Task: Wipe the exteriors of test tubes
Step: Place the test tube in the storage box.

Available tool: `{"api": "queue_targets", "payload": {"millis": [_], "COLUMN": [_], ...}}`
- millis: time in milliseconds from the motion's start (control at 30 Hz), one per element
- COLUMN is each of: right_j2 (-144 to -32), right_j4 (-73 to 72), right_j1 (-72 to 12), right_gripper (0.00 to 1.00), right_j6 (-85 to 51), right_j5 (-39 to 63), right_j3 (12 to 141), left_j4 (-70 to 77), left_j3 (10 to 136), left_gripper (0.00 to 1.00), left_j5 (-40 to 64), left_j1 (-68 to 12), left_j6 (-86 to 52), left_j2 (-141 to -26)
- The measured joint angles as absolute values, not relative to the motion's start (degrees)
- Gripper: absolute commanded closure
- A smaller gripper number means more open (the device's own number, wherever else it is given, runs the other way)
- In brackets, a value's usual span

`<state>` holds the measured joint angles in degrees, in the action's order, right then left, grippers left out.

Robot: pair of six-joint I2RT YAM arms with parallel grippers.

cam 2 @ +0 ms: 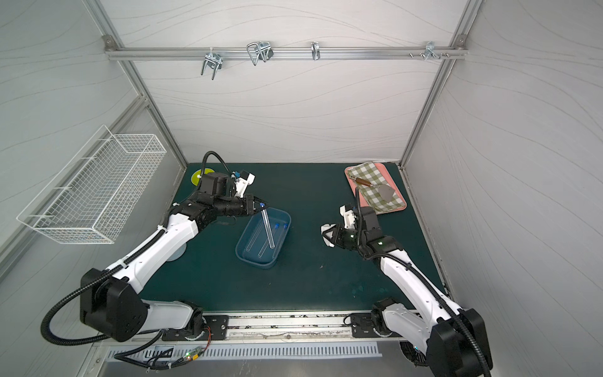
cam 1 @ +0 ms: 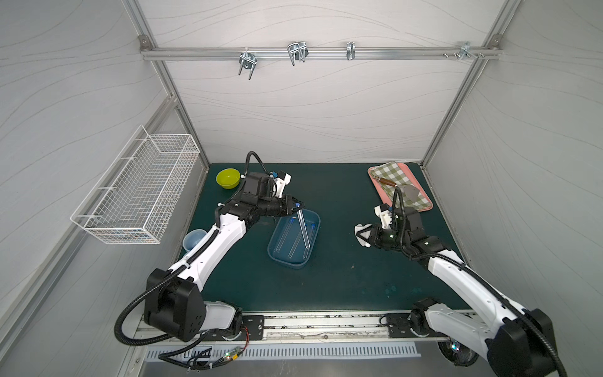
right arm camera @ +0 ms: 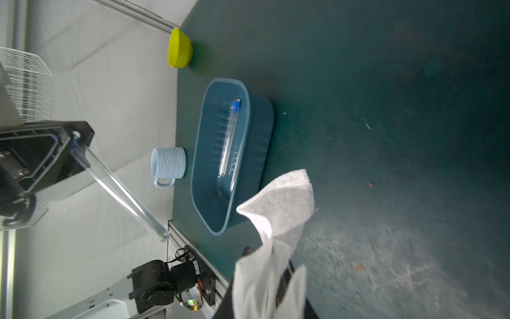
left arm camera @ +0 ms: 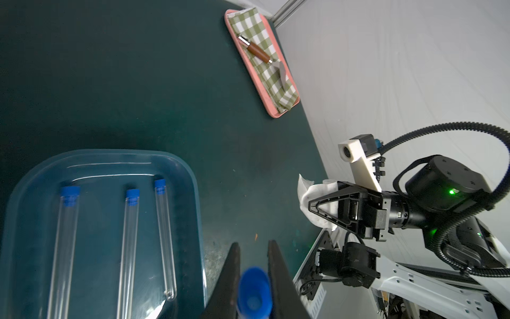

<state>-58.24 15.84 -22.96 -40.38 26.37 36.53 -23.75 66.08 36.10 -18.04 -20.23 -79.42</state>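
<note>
green mat (left arm camera: 110, 82): seemingly three tubes (left arm camera: 129, 243) in tray (left arm camera: 96, 234).

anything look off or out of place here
Nothing spilled or broken. One clear blue-capped test tube is out of the translucent blue plastic tray, slanting over it, pinched at its cap by the left gripper; three more tubes lie inside. The dark green mat looks scuffed.

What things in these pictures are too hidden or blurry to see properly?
- Pale blue mug: in a top view, the left arm covers most of it.
- Yellow-green bowl: in a top view, partly behind that arm's wrist.
- Clear test tube in the left gripper: left wrist view shows only its blurred blue cap; the picture's edge cuts off the glass.
- Right gripper: right wrist view, white gauze cloth hides its fingertips.
</note>
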Motion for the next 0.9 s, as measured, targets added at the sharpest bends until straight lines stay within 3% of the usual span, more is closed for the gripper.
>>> {"api": "queue_targets", "payload": {"millis": [400,900], "right_j2": [-58.0,-56.01], "right_j4": [16.78,17.32], "right_j1": [-22.59,-22.35], "right_gripper": [0.82,0.82], "right_j6": [-39.4,-39.38], "right_j5": [26.44,26.65], "right_j3": [34.94,34.2], "left_j4": [-40.56,-42.72], "left_j3": [76.49,80.66], "left_gripper": [0.87,0.87], "left_j5": [23.33,15.9], "left_j1": [-17.98,-20.78], "left_j6": [-2.92,2.98], "left_j2": [-93.27,-102.63]}}
